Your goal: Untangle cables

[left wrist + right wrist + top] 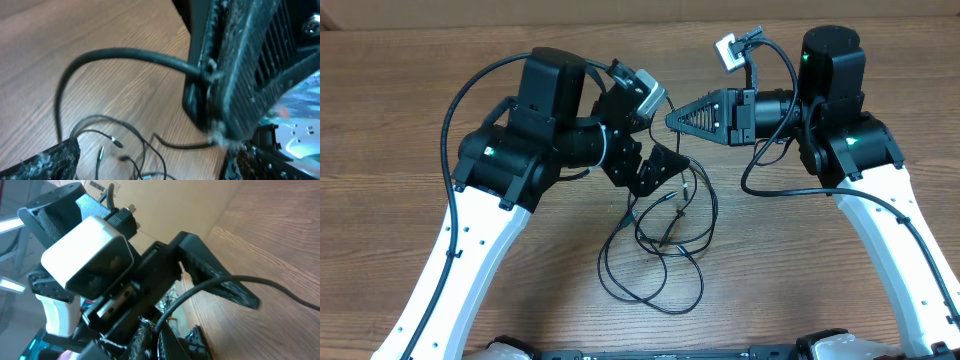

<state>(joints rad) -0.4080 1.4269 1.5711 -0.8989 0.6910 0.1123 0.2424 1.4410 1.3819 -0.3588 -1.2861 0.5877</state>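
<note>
The cables (665, 235) are thin black cords lying in a loose tangle of loops at the table's middle. My left gripper (662, 172) hovers high above the tangle's top with its jaws wide open and nothing between them. In the left wrist view, plug ends (116, 142) and thin strands lie below the left gripper (150, 167). My right gripper (675, 118) points left, shut on a cable. That cable (125, 52) arcs out from the right gripper's fingers (235, 75) and drops to the table. The right wrist view shows the cable (280, 286) leaving the right gripper (159, 330).
The wooden table (410, 200) stretches out on all sides. Both white arm links (470, 260) reach in from the front corners. Thicker black robot wiring (760, 170) loops beside the right arm. The left arm's wrist camera (87, 257) shows in the left part of the right wrist view.
</note>
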